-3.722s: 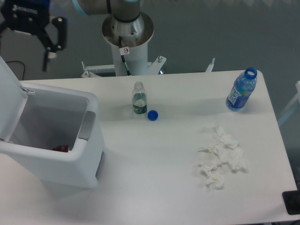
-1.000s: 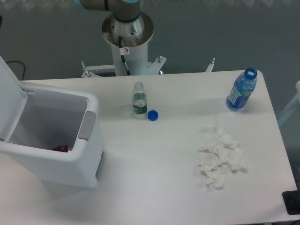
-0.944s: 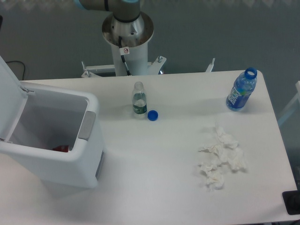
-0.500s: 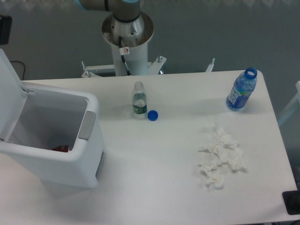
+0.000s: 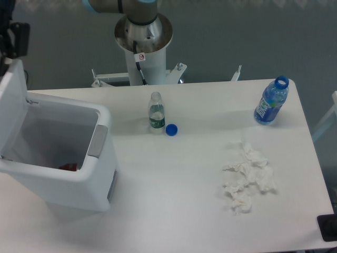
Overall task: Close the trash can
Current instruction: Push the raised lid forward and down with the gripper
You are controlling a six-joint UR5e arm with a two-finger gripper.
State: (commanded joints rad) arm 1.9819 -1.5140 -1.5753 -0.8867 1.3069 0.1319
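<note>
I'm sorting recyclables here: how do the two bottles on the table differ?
The small clear bottle has a green label and stands mid-table with a loose blue cap beside it; the blue bottle is bigger, blue-tinted with a blue label, near the right edge. Both stand upright, the blue one capped.

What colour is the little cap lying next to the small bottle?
The cap is blue, lying on the white table beside the small clear bottle. The fixed camera shows it clearly.

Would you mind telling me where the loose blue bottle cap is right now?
The blue cap lies on the table just right of the small clear bottle, in the middle of the camera view, well apart from the trash can.
</note>
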